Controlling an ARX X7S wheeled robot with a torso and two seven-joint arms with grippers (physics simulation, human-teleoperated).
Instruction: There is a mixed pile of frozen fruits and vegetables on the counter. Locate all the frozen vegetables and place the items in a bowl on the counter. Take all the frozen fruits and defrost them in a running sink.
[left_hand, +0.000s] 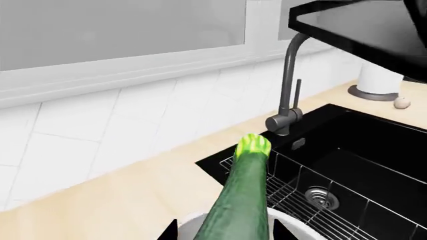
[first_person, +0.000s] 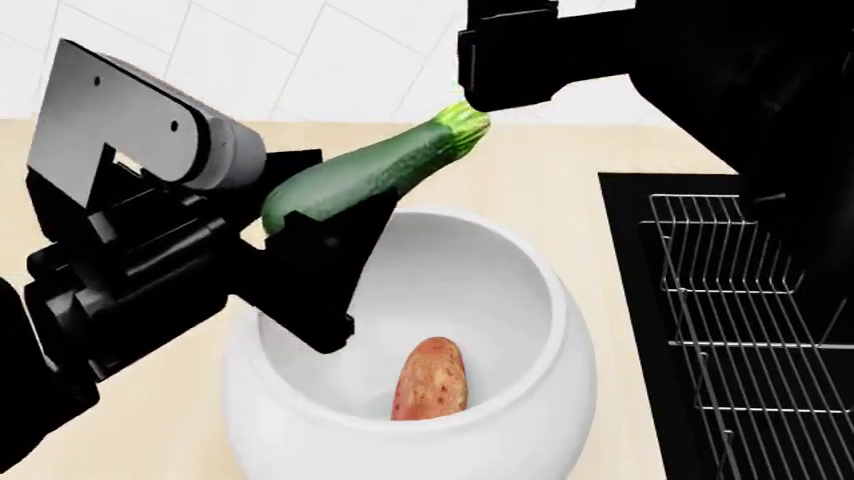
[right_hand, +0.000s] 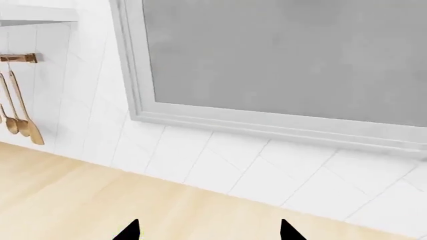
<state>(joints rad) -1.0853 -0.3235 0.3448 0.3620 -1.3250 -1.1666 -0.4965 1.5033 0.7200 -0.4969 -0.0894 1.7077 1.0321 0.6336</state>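
Left pincer grips zucchini above bowl, stem toward wall.

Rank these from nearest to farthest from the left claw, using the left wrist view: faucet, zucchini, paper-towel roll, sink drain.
1. zucchini: held in the left claw, sticking out ahead of it.
2. sink drain: in the basin floor under the wire rack.
3. faucet: at the sink's back edge.
4. paper-towel roll: on the counter beyond the sink.

zucchini: we see dark green, light green stem
sweet potato: reddish-orange, speckled
bowl: glossy white
counter: light beige
sink: black
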